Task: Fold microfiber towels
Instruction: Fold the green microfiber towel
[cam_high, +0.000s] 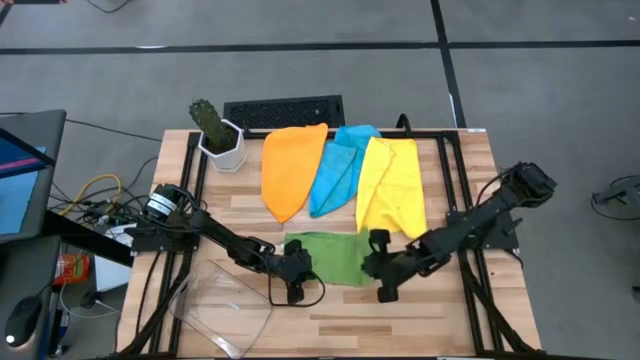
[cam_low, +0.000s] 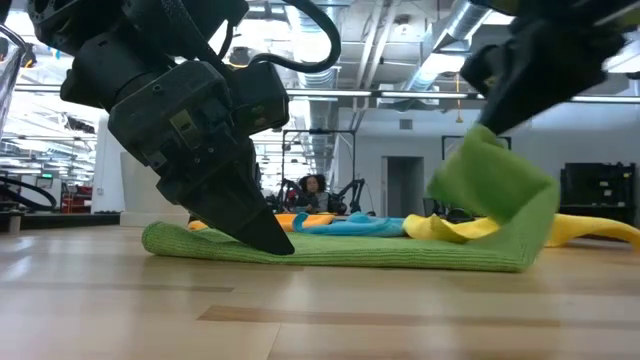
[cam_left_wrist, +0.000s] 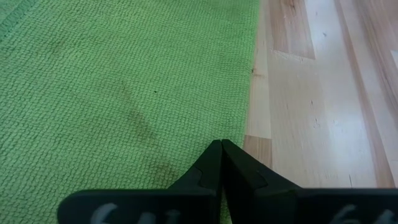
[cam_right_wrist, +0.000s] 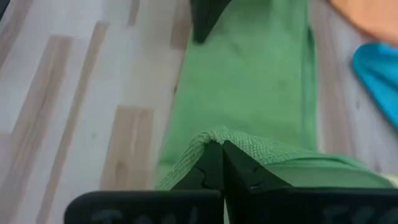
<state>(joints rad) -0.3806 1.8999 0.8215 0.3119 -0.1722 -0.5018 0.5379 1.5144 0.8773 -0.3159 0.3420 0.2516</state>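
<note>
The green towel (cam_high: 330, 255) lies on the counter (cam_high: 400, 310). The left tool (cam_low: 262, 232), clenched, pins one end, so the right tool (cam_right_wrist: 222, 148), grasping the other edge, can fold it over.

Green towel (cam_left_wrist: 112, 93): cloth, matt, fine waffle-like weave with a stitched hem, lying directly ahead of the left end effector (cam_left_wrist: 221, 163); one edge of it, soft and floppy, is pinched in the right end effector (cam_right_wrist: 222, 163).
Counter (cam_left_wrist: 311, 106): pale wood planks, smooth, with a slight sheen, just beside the left end effector.
End effector fingers (cam_low: 250, 215): dark matt plastic, smooth.
Orange towel (cam_high: 290, 165), light blue towel (cam_high: 335, 165), yellow towel (cam_high: 395, 180): matt cloth, beyond both end effectors.
</note>
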